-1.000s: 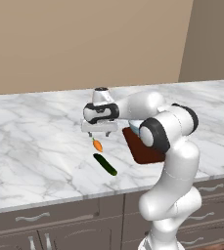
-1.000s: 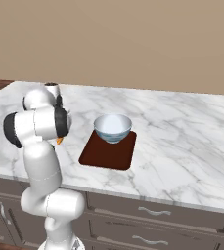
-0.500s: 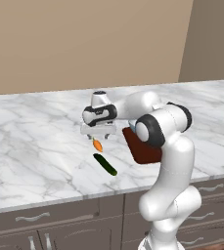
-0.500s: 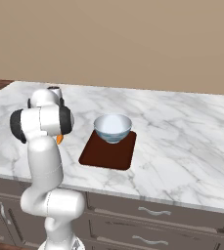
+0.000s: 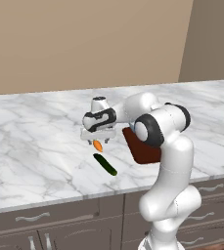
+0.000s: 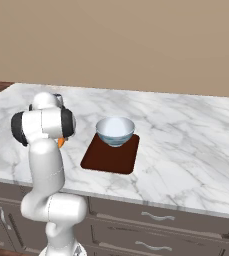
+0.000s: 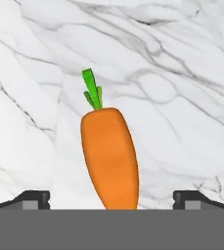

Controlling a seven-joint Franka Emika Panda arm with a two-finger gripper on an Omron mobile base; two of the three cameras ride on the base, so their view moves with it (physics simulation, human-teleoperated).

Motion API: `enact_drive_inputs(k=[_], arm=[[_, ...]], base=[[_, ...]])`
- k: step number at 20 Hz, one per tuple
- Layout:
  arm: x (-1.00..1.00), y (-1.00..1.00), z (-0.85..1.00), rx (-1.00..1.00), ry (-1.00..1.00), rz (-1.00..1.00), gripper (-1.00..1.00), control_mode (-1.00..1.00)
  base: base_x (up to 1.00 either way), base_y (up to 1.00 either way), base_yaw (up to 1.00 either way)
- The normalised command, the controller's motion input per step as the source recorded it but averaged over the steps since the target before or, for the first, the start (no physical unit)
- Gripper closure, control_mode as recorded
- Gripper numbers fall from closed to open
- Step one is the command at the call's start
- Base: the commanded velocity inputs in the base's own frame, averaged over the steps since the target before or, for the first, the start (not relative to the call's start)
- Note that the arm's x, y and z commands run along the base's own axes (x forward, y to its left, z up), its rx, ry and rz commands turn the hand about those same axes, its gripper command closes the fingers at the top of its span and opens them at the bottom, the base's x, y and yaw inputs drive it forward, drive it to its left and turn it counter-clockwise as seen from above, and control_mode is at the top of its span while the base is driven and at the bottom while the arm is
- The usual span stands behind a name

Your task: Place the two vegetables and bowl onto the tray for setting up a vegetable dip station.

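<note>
- The stubby orange carrot (image 7: 108, 158) with its green leafy tip lies flat on the white grey-veined marble counter (image 5: 30, 141), directly under the robot's hand and between the two dark fingertips (image 7: 33, 199).
- The two-finger gripper (image 5: 99, 140) hovers just above the carrot with its jaws spread wide, one tip on each side, neither touching it.
- The slim dark green cucumber (image 5: 105, 164) lies on the counter just beside the carrot, nearer the front edge.
- The flat dark reddish-brown rectangular tray (image 6: 111, 155) sits near the vegetables, toward the counter's front edge.
- The small round pale white-bluish bowl (image 6: 115, 131) rests on the tray's far edge.
- Grey-brown cabinet drawers (image 6: 151, 225) with metal handles run below the counter.
</note>
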Motion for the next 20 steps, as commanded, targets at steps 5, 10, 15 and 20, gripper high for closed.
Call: enact_drive_inputs(k=[5, 10, 15, 20], arm=[[0.17, -0.01, -0.21, 0.00, 0.00, 0.08, -1.00, -1.00], [0.07, 0.00, -0.25, 0.00, 0.00, 0.06, -1.00, -1.00], [0.02, 0.03, -0.22, 0.00, 0.00, 0.05, 1.00, -1.00], [0.02, 0.03, -0.07, 0.00, 0.00, 0.02, 1.00, -1.00]], base=[[0.00, 0.00, 0.00], [0.00, 0.00, 0.00], [0.00, 0.00, 0.00], [0.00, 0.00, 0.00]])
